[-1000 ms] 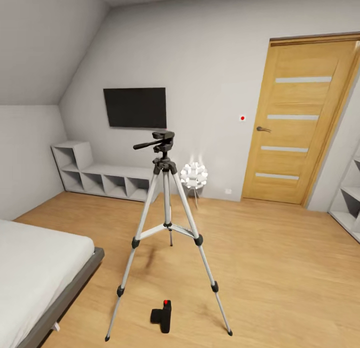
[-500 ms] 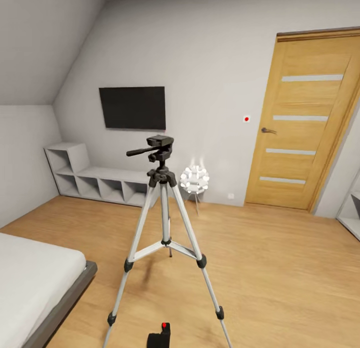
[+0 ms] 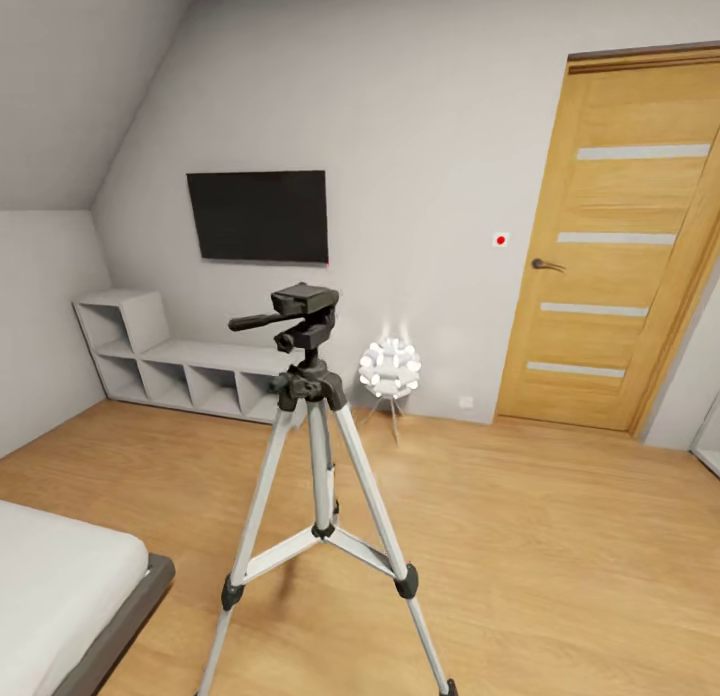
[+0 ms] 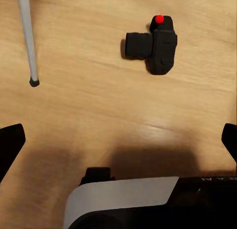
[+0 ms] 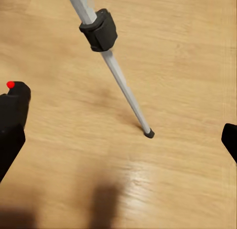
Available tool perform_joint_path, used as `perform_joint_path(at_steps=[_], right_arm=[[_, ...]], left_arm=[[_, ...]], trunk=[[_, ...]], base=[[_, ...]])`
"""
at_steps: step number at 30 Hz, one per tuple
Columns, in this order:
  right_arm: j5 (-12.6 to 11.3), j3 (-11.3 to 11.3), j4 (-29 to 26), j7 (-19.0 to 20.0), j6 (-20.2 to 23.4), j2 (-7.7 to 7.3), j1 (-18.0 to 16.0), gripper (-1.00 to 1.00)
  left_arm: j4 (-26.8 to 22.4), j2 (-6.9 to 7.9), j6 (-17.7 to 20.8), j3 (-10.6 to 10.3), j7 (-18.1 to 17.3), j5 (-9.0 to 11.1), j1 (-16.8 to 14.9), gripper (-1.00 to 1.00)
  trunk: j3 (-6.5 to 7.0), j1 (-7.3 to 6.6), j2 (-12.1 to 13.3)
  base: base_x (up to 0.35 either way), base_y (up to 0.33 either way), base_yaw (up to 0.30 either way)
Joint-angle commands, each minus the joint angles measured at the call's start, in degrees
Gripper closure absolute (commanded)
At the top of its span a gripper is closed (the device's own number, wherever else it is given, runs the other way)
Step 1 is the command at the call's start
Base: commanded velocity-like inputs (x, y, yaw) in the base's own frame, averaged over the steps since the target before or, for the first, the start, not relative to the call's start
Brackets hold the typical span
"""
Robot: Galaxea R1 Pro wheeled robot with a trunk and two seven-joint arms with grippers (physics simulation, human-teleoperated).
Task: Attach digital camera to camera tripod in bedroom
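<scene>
The camera (image 4: 157,45) lies on the wood floor (image 4: 89,105), its body's long axis running from the red button (image 4: 159,18) end to the opposite end and its lens barrel pointing sideways toward a tripod (image 3: 312,446) leg foot; it is well apart from that foot. The tripod stands upright in the bedroom, legs spread, its pan handle (image 3: 262,321) pointing toward the shelf unit (image 3: 165,361) side, with the TV (image 3: 258,216) behind it, a lamp (image 3: 389,369) just beyond, the door (image 3: 620,246) off to one side and the bed (image 3: 60,596) corner on the other. The head view gives the tripod's head and braces; the wrist views give the floor level — the left gripper (image 4: 118,140) hangs over the floor near the camera, fingers spread wide. The right gripper (image 5: 118,140), likewise spread, looks onto a leg's lock collar and foot, with the camera's button end at the frame edge.
</scene>
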Motion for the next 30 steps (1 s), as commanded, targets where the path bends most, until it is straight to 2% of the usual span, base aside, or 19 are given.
perform_joint_path(at_steps=[1, 22, 30], right_arm=[[0.04, 0.03, 0.04, -0.04, -0.17, -0.01, -0.03, -1.0], [0.04, -0.05, 0.04, -0.04, -0.16, 0.06, -0.03, -1.0], [0.04, -0.06, 0.04, -0.04, -0.17, 0.06, -0.03, -1.0]], left_arm=[[-0.06, 0.0, -0.11, -0.02, -0.02, 0.01, 0.01, -1.0], [-0.05, 0.06, -0.14, -0.11, -0.02, 0.01, 0.0, -1.0], [-0.05, 0.04, -0.21, -0.12, -0.02, 0.01, 0.02, -1.0]], trunk=[[-0.05, 0.03, -0.02], [-0.05, 0.03, -0.02], [-0.05, 0.03, -0.02]], base=[[0.32, -0.119, 0.0], [0.02, -0.008, 0.0], [-0.237, 0.0, 0.0]])
